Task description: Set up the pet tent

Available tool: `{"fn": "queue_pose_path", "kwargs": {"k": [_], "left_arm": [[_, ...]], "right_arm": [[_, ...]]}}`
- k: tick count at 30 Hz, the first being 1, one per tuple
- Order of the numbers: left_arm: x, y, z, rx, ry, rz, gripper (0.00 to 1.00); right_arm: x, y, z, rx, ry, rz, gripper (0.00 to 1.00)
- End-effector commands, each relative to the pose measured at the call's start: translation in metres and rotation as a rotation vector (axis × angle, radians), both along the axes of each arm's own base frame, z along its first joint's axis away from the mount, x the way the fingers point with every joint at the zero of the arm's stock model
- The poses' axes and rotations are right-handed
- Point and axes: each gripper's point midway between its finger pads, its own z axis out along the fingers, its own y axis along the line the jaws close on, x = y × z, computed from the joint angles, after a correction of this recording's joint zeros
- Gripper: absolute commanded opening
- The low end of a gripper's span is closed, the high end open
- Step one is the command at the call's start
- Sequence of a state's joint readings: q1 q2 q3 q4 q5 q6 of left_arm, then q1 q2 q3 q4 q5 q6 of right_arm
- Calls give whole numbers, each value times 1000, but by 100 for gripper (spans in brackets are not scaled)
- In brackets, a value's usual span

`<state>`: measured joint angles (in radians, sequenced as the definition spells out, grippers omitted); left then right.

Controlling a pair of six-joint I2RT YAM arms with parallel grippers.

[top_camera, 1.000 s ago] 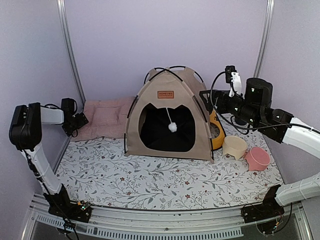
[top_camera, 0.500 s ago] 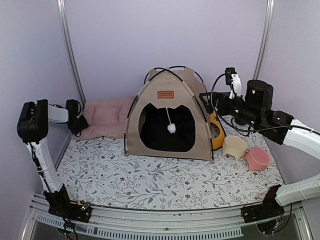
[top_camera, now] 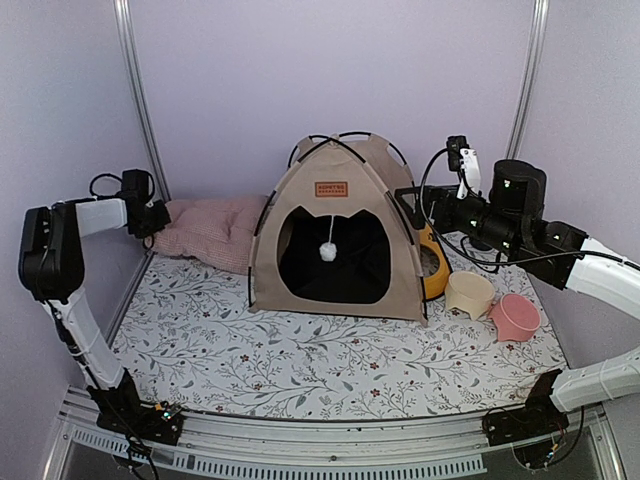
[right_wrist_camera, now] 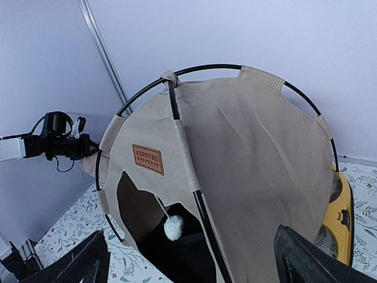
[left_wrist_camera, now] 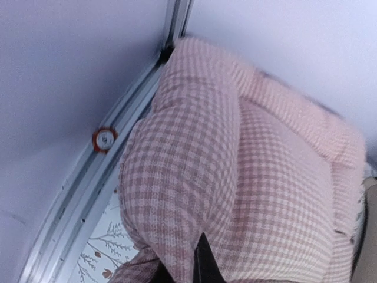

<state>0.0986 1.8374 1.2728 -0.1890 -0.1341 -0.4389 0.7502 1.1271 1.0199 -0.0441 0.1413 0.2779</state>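
Since a second ago the left gripper (top_camera: 150, 216) has risen and pulled back toward the left wall, dragging up the left end of the pink checked cushion (top_camera: 212, 231), which now lies bunched and humped instead of flat. The white pom-pom (top_camera: 328, 253) has swung slightly left, and the right arm has barely shifted. The left wrist view shows dark fingertips pinched into a fold of the cushion fabric, so this gripper is clamped on the cushion. The right gripper (top_camera: 410, 203) hangs spread wide with nothing between its fingers, just beside the upper right flank of the pet tent (top_camera: 335, 225). The tent stands upright at the middle back of the flowered mat (top_camera: 300, 360), poles crossed at its peak, with its arched doorway (top_camera: 335, 258) facing the near edge. The cushion's long axis runs left to right along the back wall, and its right end disappears behind the tent's left rear corner. The doorway lies to the right of the held end and nearer the front. If the cushion belongs inside, the left arm is the closer one and would probably have to carry it forward and then right.
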Motion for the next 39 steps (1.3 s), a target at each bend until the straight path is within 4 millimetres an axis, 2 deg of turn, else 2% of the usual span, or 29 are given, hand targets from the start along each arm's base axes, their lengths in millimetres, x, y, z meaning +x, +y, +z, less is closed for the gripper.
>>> {"fn": "queue_pose_path", "kwargs": {"k": [1,6,11,17,23,27,30,32,34,39], "left_arm": [[16,-11,130,152,-262,-72,0],[7,-42,224,246,-459,-157,0],[-22,-84,320,291,-710,-265,0],[-78,-133,423,277,-1022,-419,0],[-146,-170,504,260,-1299,-547,0],[-188,-190,547,213,-1469,-641,0],[-209,-204,569,149,-1574,-723,0],[-216,-217,577,94,-1610,-787,0],[-214,-231,581,30,-1618,-849,0],[-216,-272,567,-128,-1600,-1008,0]], "right_arm": [[0,6,10,36,-4,28,99],[-1,14,13,55,4,65,99],[-3,26,15,87,16,121,99],[-4,39,23,125,21,173,99],[-3,42,36,161,2,184,99],[0,43,44,178,-6,180,99],[3,41,51,200,-13,159,99],[5,37,57,221,-20,148,99],[6,33,62,252,-19,152,99],[5,20,71,327,-29,169,99]]}}
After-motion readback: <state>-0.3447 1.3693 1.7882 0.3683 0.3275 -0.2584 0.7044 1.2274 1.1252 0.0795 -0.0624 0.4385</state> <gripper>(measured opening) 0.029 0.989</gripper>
